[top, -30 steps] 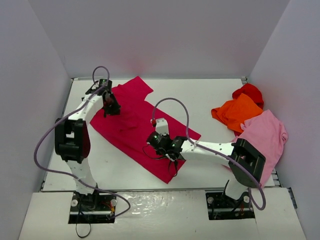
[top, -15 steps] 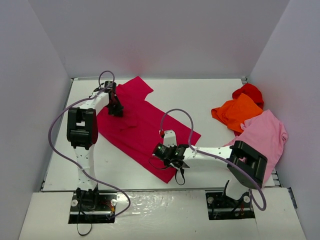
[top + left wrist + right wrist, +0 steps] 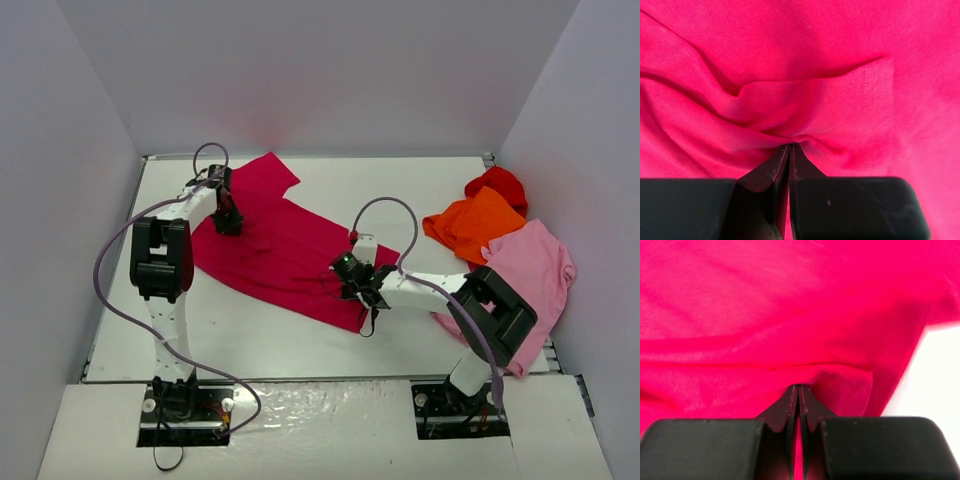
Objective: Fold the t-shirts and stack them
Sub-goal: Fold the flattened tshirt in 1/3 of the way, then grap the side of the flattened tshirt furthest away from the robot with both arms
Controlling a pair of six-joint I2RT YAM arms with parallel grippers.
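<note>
Top external view: large crimson-magenta cloth t-shirt (image 3: 280, 250) lies centre-left on the white table (image 3: 420, 190). Its lower hem, clenched in the right gripper (image 3: 358, 290), has been dragged rightward in the past second; the left gripper (image 3: 228, 222) pinches the upper-left cloth. Shirt looks stretched flatter, likely readying a fold.

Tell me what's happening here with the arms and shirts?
Both arms are handling the large crimson-magenta cloth t-shirt spread on the white table. The left gripper is pinched shut on its far-left part, the right gripper on its near-right edge. The light pink shirt, orange shirt and red shirt lie heaped at the right, untouched.
</note>
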